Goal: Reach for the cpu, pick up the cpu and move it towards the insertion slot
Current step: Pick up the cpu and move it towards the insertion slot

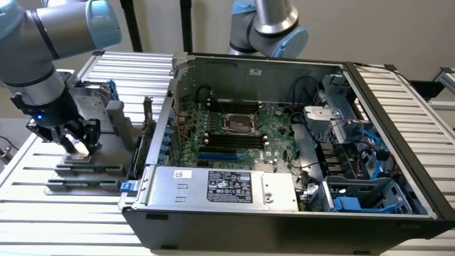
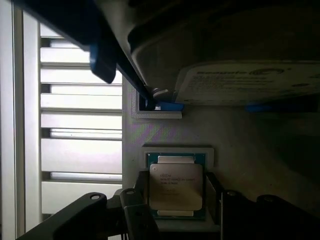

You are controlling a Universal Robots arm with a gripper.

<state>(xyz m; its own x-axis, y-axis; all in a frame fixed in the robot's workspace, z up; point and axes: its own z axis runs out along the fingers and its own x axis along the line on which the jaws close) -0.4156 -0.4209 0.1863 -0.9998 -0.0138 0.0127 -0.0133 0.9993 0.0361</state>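
Beside the computer case (image 1: 213,226), over the grey holder (image 1: 85,172) on the surface (image 1: 42,213), straddles the cpu (image 2: 176,186) with the hand (image 1: 78,144) clamped on its edges; looks light, stiff, slick-topped, probably fragile, so suits gripping by opposite rim edges.

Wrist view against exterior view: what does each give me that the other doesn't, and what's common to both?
Wrist view: the cpu close up, with its printed metal top and green rim, seated in its pale holder. Exterior view: the open computer case, its motherboard and the insertion slot, off toward that view's right from the gripper. Both: the gripper down at the holder, the hard drive nearby, and the slatted table.
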